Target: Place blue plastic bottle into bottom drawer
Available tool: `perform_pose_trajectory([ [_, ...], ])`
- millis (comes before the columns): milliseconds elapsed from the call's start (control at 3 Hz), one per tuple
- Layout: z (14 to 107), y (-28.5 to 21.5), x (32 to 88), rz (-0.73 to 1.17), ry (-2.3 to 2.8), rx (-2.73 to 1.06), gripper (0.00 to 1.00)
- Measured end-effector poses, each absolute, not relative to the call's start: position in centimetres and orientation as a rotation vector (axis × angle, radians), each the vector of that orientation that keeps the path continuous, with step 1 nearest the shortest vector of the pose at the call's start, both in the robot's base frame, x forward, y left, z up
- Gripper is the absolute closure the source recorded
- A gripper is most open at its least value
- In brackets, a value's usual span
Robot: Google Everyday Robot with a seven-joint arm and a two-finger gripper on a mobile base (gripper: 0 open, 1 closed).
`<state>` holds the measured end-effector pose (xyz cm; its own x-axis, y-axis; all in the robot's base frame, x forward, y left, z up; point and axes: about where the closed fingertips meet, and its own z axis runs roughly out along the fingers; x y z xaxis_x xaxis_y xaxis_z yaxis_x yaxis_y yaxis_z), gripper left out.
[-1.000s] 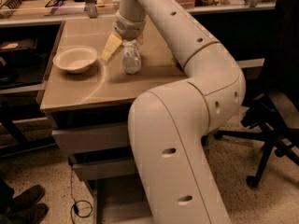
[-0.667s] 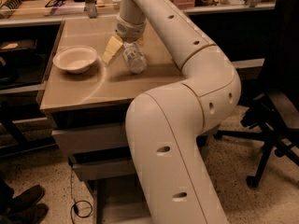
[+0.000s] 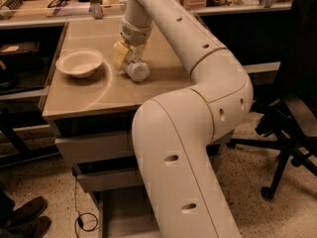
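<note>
**A:** Where's the bottle got to?

**B:** The tool is closing on it. Its yellow fingers are still open around the cap end of the blue plastic bottle. The bottle is at a slant, base towards us, at the middle of the bench. I can't tell whether it touches the top.

**A:** What worries you?

**B:** The coming hold. It's smooth round plastic about to be pinched at one end, so I'd guess it could swivel or slide out on the way down. The bowl sits just to its left, and a careless swing might knock it. The bottom drawer is down near the floor, half hidden behind the arm. The bottle has to clear the bench edge and the two drawers above, and clipping either could jar it loose.

**A:** And the count?

**B:** One bottle, one bowl, one tool, three drawers, and one chair on the right.
</note>
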<state>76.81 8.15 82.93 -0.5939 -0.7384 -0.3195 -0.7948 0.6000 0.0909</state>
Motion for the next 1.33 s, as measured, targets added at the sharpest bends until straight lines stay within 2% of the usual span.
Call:
perform_pose_trajectory([
  [667, 82.93, 8.15, 76.81, 0.328, 2.580, -1.261, 0.84],
  [1000, 82.93, 8.15, 76.81, 0.328, 2.580, -1.261, 1.00],
  [1333, 83.63, 8.12, 76.93, 0.362, 2.536, -1.244, 1.00],
])
